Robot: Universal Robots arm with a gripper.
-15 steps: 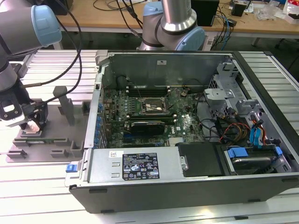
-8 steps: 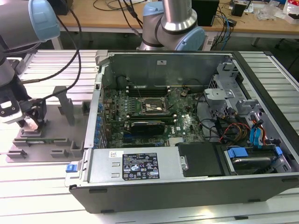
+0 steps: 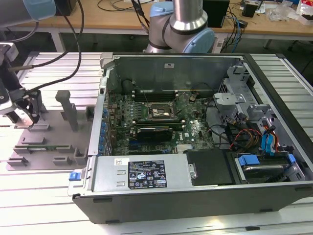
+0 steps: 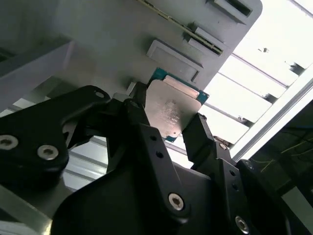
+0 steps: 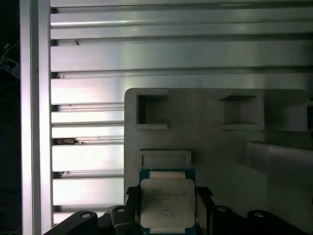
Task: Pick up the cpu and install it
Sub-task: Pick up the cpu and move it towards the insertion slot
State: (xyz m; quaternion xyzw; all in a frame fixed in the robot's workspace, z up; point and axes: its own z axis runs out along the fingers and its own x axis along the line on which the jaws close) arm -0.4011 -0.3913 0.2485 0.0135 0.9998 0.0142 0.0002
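The gripper's black fingers are clamped on opposite sides of the cpu, a flat square chip with a silver-grey metal top. The chip is at the grey plastic fixture tray's edge, near a corner. The tray lies on the ribbed aluminium worktop.

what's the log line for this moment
gripper | shut on cpu | over grey fixture tray | cpu not yet in computer case
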